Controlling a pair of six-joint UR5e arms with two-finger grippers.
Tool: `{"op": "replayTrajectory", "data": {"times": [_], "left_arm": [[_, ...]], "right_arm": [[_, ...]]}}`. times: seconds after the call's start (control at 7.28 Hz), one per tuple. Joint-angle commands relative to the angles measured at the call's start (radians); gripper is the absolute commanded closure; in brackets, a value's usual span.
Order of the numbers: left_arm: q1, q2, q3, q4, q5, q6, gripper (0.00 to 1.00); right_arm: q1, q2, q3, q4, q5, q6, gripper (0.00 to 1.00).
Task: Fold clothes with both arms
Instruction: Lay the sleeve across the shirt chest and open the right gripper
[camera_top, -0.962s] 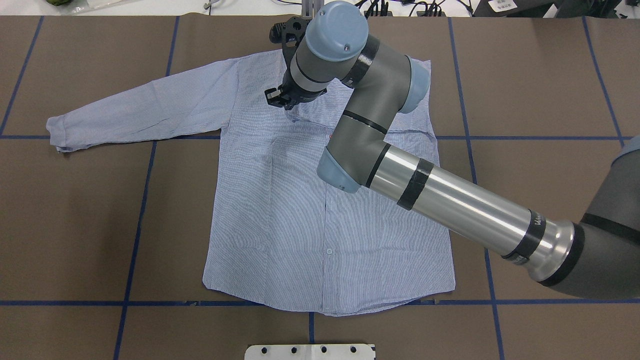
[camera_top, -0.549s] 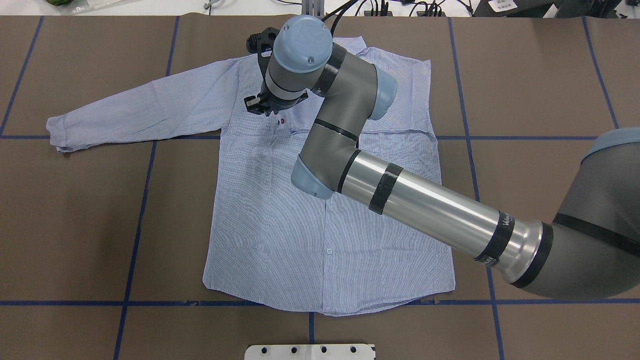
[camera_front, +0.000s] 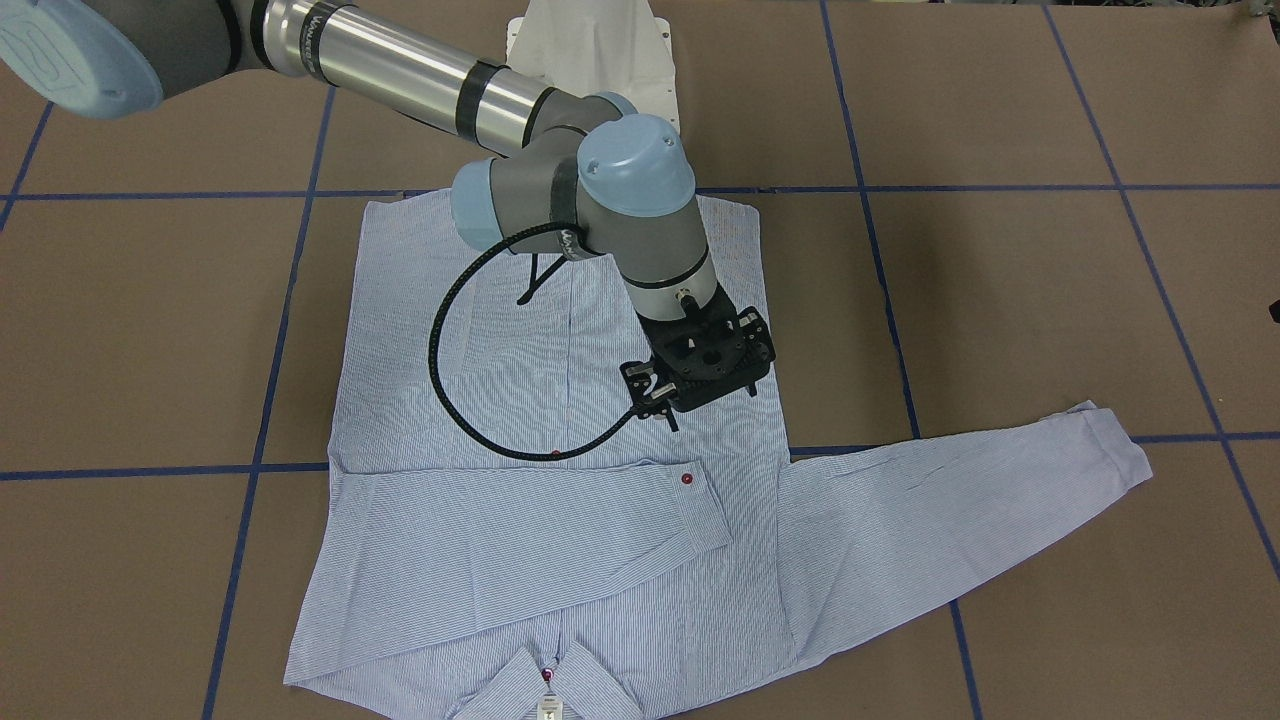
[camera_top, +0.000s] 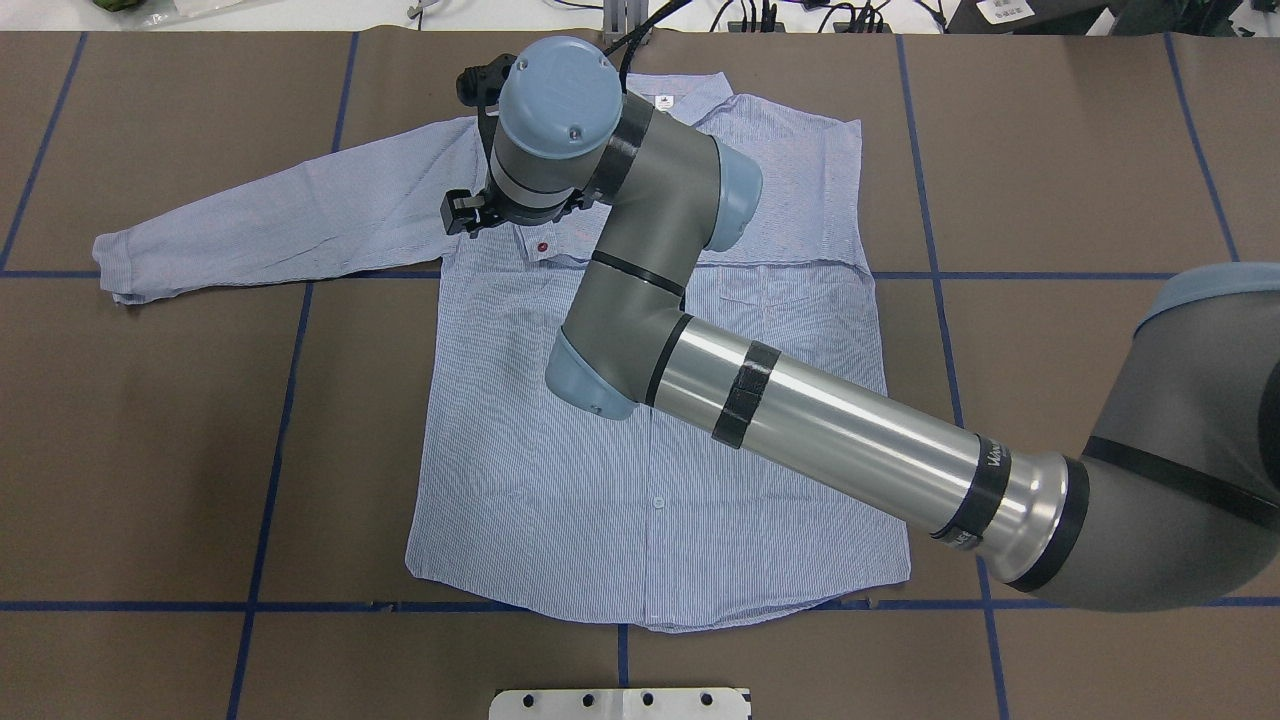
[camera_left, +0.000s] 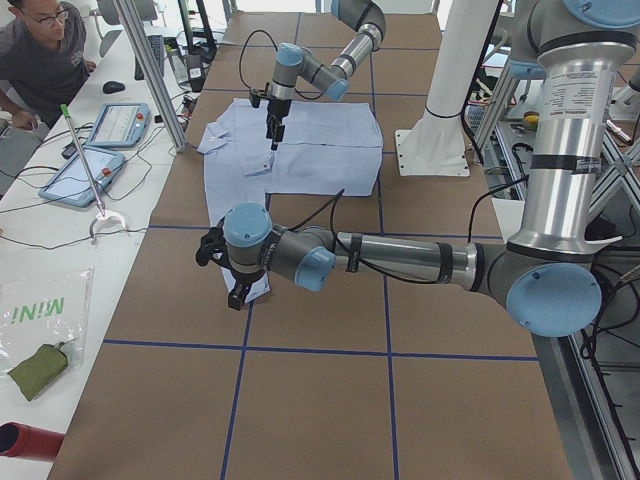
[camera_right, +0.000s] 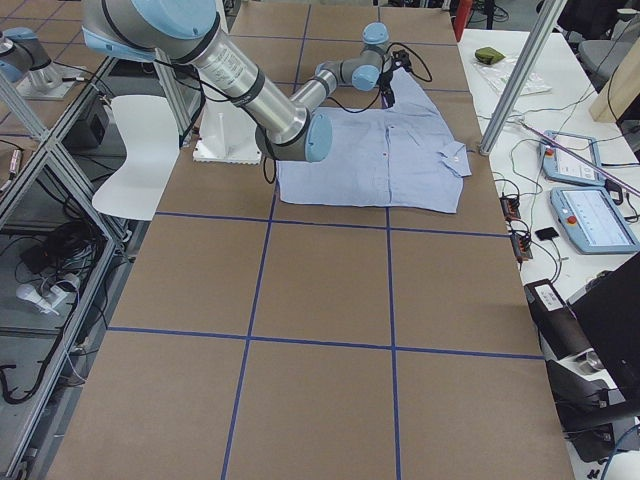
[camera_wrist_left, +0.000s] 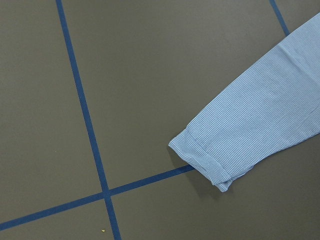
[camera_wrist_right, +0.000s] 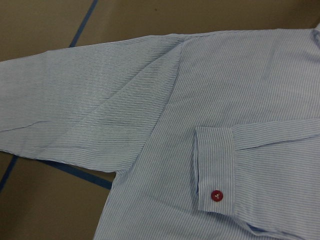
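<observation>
Shirt (camera_top: 560, 480) lies flat and front up on the brown table (camera_top: 150, 420), collar (camera_front: 520, 685) on the far side and hem near the robot. One fold looks done: the right-hand sleeve (camera_front: 520, 530) is laid across the chest, and its cuff with the red button (camera_front: 686, 480) rests past the middle, near the left armpit. The other sleeve (camera_top: 270, 225) stretches straight out to the left, not yet folded. The body is unfolded too, so I judge the job to be in its early part.

The right gripper (camera_front: 690, 370) hangs above the upper chest near the folded cuff, pointing down. The cloth under it lies flat, so it holds nothing, and its jaws are apart. Its arm (camera_top: 830, 440) reaches in across the shirt from the right. The left gripper (camera_left: 237, 296) hangs out beyond the end of the stretched sleeve, whose cuff (camera_wrist_left: 205, 160) touches a blue tape line (camera_wrist_left: 85, 120). Its opening cannot be told, and no cloth appears lifted.
</observation>
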Motion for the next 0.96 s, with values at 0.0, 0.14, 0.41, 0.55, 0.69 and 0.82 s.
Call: {"op": "replayTrajectory", "data": {"times": [0.0, 0.14, 0.41, 0.55, 0.69, 0.82], "left_arm": [[0.095, 0.003, 0.004, -0.164, 0.034, -0.276, 0.00], [0.149, 0.007, 0.021, -0.278, 0.122, -0.437, 0.00], [0.194, 0.007, 0.149, -0.522, 0.172, -0.624, 0.00], [0.238, 0.001, 0.221, -0.635, 0.252, -0.752, 0.01], [0.307, -0.015, 0.234, -0.658, 0.335, -0.895, 0.01], [0.368, -0.032, 0.244, -0.655, 0.395, -0.951, 0.05]], "right_arm": [[0.030, -0.053, 0.185, -0.291, 0.038, 0.002, 0.00], [0.087, -0.176, 0.322, -0.315, 0.100, 0.001, 0.00], [0.205, -0.336, 0.533, -0.519, 0.159, -0.045, 0.00], [0.254, -0.402, 0.634, -0.625, 0.176, -0.161, 0.00], [0.306, -0.466, 0.708, -0.681, 0.178, -0.276, 0.00], [0.343, -0.526, 0.748, -0.695, 0.197, -0.345, 0.00]]}}
